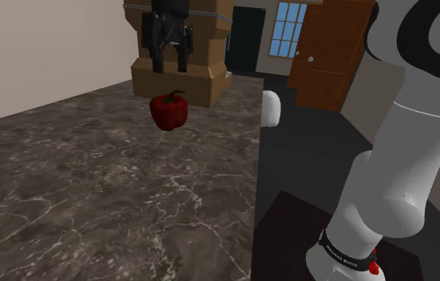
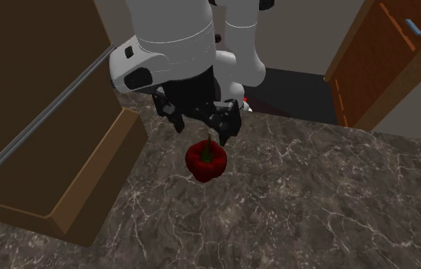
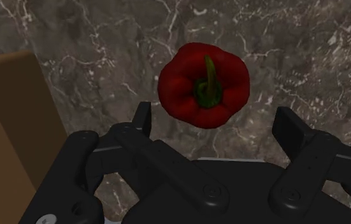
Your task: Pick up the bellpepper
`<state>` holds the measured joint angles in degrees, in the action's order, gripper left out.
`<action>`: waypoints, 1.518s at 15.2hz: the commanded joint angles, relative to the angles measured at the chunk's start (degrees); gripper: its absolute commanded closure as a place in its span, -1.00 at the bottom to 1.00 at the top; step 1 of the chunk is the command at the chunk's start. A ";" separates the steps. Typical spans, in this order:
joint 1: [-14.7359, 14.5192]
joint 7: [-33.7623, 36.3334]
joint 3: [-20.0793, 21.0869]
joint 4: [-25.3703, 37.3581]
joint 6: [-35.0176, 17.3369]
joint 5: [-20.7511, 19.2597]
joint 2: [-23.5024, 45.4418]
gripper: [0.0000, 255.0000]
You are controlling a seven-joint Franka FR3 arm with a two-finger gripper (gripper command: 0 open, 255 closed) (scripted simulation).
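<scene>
**A:** One red bell pepper (image 1: 168, 111) sits on the dark marbled counter (image 1: 90, 199), and one black gripper (image 1: 170, 62) hangs over it.

**B:** In the shoulder view the pepper is at six o'clock from the gripper, straight below it. The second exterior view agrees: six o'clock again, with the green stem reaching up toward the gap.

**A:** What about the grip?

**B:** Released. In the wrist view the two fingers (image 3: 292, 130) stand wide apart with nothing between them. The pepper lies just past their tips and about centred on the gap, and neither finger touches it.

**A:** And its long axis?

**B:** Upright. The stem points back at the hand, so the camera looks down on the crown, and I'd judge a straight descent brings the fingers down on either side of the body.

**A:** Any neighbours?

**B:** One brown wooden unit (image 1: 182, 76). It is at nine o'clock from the pepper in the second exterior view and twelve o'clock in the shoulder view, near but apart.

**A:** Give me the count.

**B:** One pepper, one wooden unit, one white arm (image 1: 406, 160) and two fingers. There is a single candidate and a single hand to take it.
</scene>
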<state>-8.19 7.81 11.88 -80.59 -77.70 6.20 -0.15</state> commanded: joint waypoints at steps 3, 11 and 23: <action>-0.31 0.12 0.31 -1.33 -2.08 0.41 0.84 -1.00; -0.22 -0.50 0.22 -6.86 -6.12 0.65 -0.64 1.00; -0.29 0.04 0.30 -2.06 -2.59 0.45 0.62 1.00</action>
<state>-8.44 7.66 12.13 -84.15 -81.30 6.73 -0.01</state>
